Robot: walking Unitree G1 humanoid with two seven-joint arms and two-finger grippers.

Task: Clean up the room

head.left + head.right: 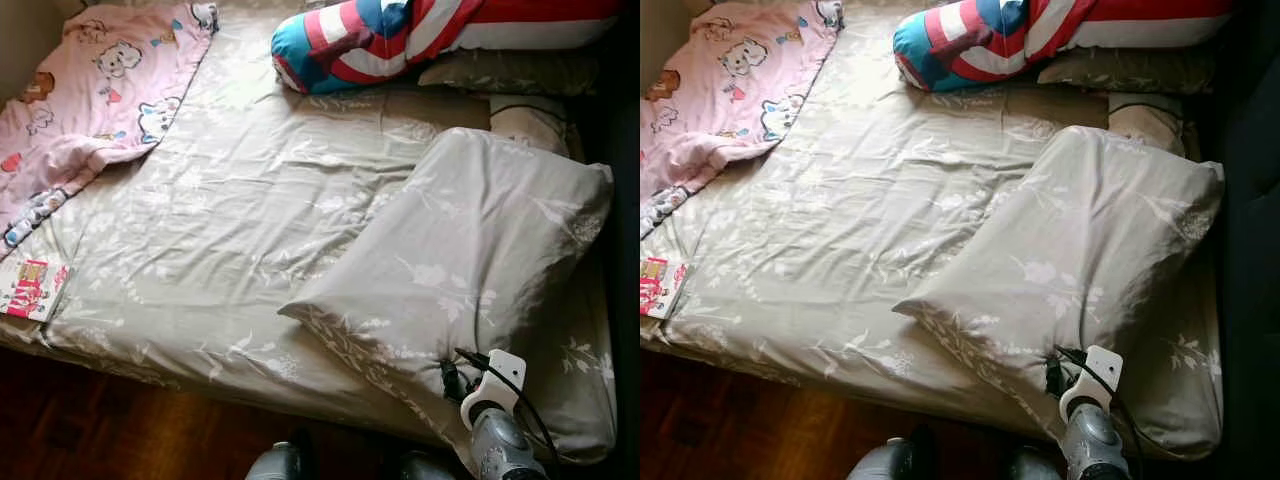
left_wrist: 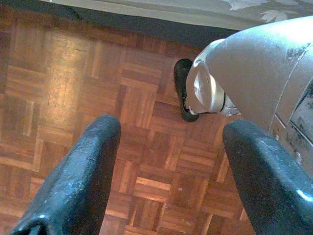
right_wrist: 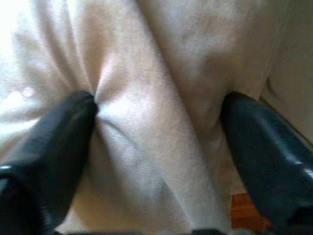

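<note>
A large grey floral pillow [image 1: 480, 250] lies askew on the right half of the bed [image 1: 230, 230]. My right gripper [image 1: 447, 380] is at the pillow's near edge. In the right wrist view its fingers [image 3: 54, 142] stand apart, open, pressed into the pale pillow fabric [image 3: 156, 98], which bulges between them. My left gripper [image 2: 166, 161] hangs open over the parquet floor [image 2: 73, 73] beside my own leg and foot. A rumpled pink cartoon blanket [image 1: 90, 90] lies on the bed's far left corner. A small red and white book [image 1: 30, 288] rests at the bed's near left edge.
A red, white and blue striped bolster [image 1: 400, 35] lies across the head of the bed, with another grey pillow [image 1: 510, 72] and a beige cushion [image 1: 525, 120] below it. Dark wood floor [image 1: 100, 430] runs along the near side of the bed.
</note>
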